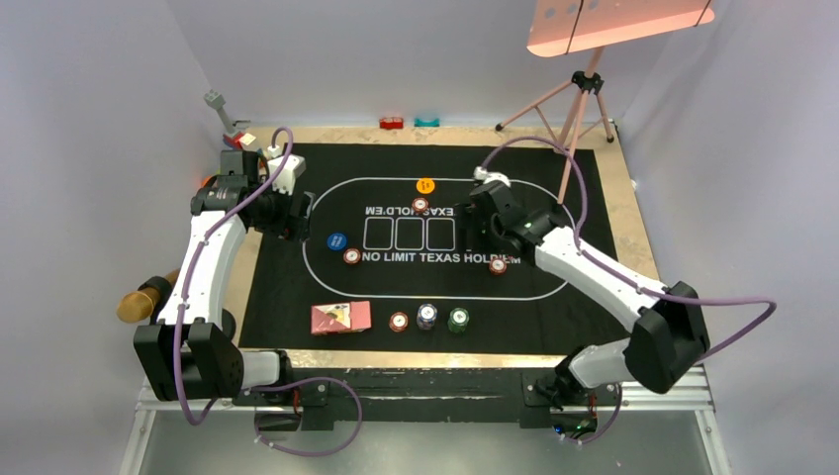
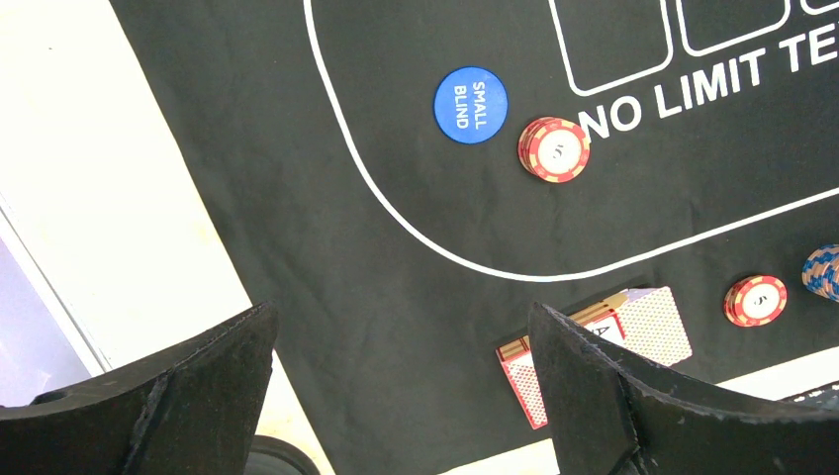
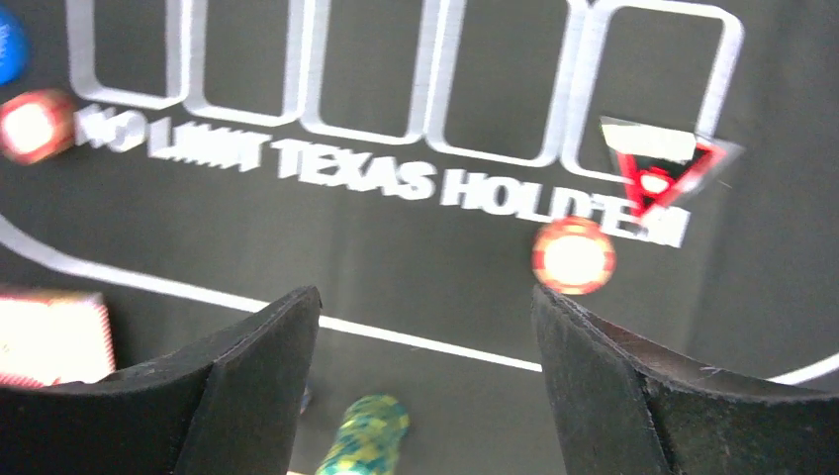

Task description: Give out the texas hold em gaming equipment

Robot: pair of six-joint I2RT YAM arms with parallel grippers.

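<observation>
Your left gripper (image 2: pixel 401 317) is spread wide with nothing between the jaws. It hangs over the left end of the mat (image 1: pixel 277 297), outside the white oval. Just inside the oval line is the blue disc (image 2: pixel 470 104), printed SMALL BLIND, and the red stack (image 2: pixel 554 148) sits just beside it, at the N of the lettering. Along the mat's near edge, left to right, you have the cards (image 1: pixel 340 318) in a neat pile with red backs showing, then the near red chip (image 1: pixel 398 321), the blue-grey stack (image 1: pixel 426 316) and the green stack (image 1: pixel 458 319), in a row and each apart from the next. At far centre the orange disc (image 1: pixel 425 185) lies on the oval line, with the far red chip (image 1: pixel 420 205) just inside it. Your right gripper (image 3: pixel 425 297) also has its jaws apart and holds nothing; it sits above the right part of the oval. Its wrist view is blurred. It shows the right red chip (image 3: pixel 574 255) flat on the mat below the end of the lettering. The triangle marker (image 3: pixel 658 163) is near it, at the rightmost card box. Those two don't touch.
</observation>
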